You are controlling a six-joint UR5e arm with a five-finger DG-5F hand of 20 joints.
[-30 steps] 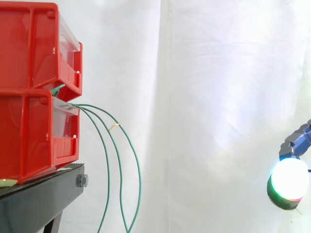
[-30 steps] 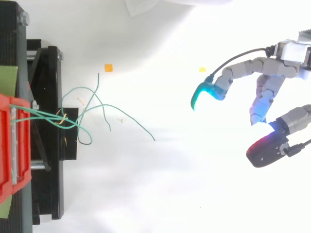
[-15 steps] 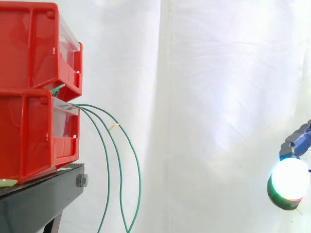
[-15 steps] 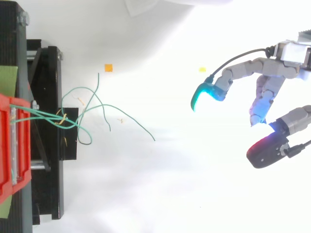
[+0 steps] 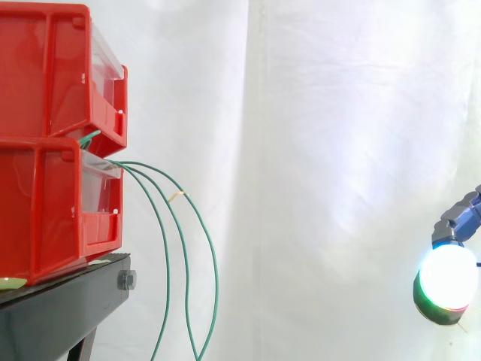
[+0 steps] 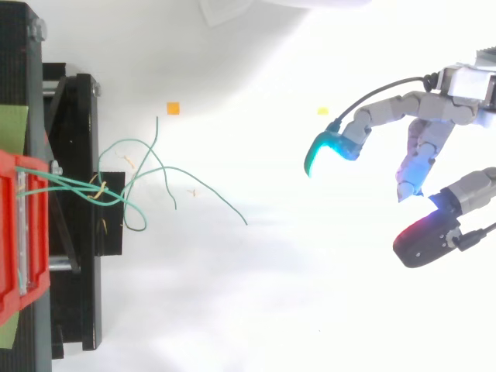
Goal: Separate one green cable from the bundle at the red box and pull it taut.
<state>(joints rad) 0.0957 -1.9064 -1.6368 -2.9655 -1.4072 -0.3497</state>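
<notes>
Side view first. Two red bins [image 5: 52, 135] sit one on top of the other at the left. They stand on a black stand [image 5: 68, 308], right up to its right edge. Three green cables [image 5: 216, 278] come out at the front, where the top bin and the bottom bin meet. They bend out past the stand's right edge and hang down loose, close beside each other. A small pale tie [image 5: 176, 196] sits on the middle one. Behind it all hangs a white curtain [image 5: 316, 150]. Far off, at the right edge, one round pad [image 5: 448, 280] of the hand glows white with a bit of green and red.

From the top view, the cables leave the red bin, cross over each other above the stand, and then fan out to the right with their ends free. A little orange square [image 6: 173, 108] lies beside the upper cable end, and a tiny yellow bit [image 6: 322, 111] lies farther right. The hand [image 6: 430, 124] is at the right edge, well apart from the cables. Its fingers are spread wide and only a little bent, and they hold nothing.
</notes>
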